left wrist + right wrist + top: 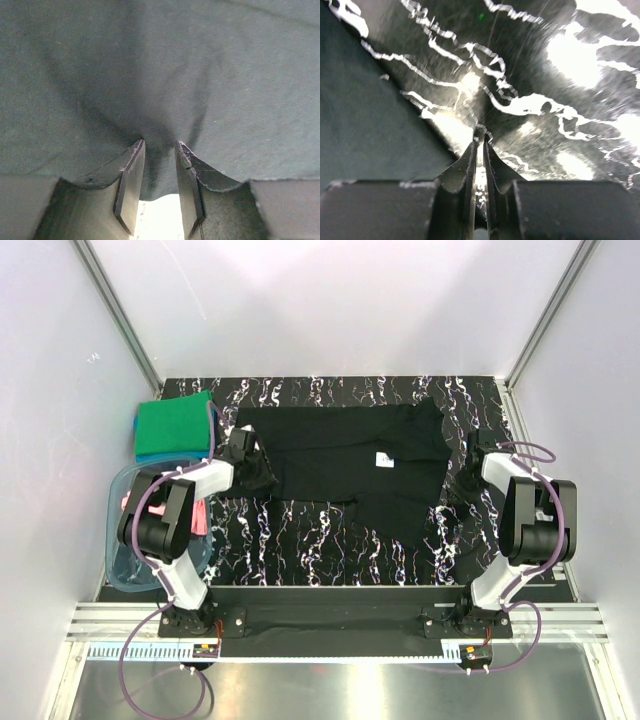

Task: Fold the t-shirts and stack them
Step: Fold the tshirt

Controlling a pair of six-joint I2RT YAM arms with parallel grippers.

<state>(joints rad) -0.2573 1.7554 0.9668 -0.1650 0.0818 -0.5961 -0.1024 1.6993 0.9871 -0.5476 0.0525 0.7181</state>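
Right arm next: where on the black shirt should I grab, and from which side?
Take the black shirt at its right edge, the part nearest the right tool, coming in low from the right. The cloth lies flat on the table with a free edge there, so one finger can likely slide under it. The left tool pinches the opposite edge.

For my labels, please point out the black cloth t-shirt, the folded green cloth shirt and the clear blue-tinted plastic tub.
Black cloth t-shirt (330, 450): top view, its middle.
Folded green cloth shirt (172, 425): top view, upper face.
Clear blue-tinted plastic tub (108, 535): top view, left rim.
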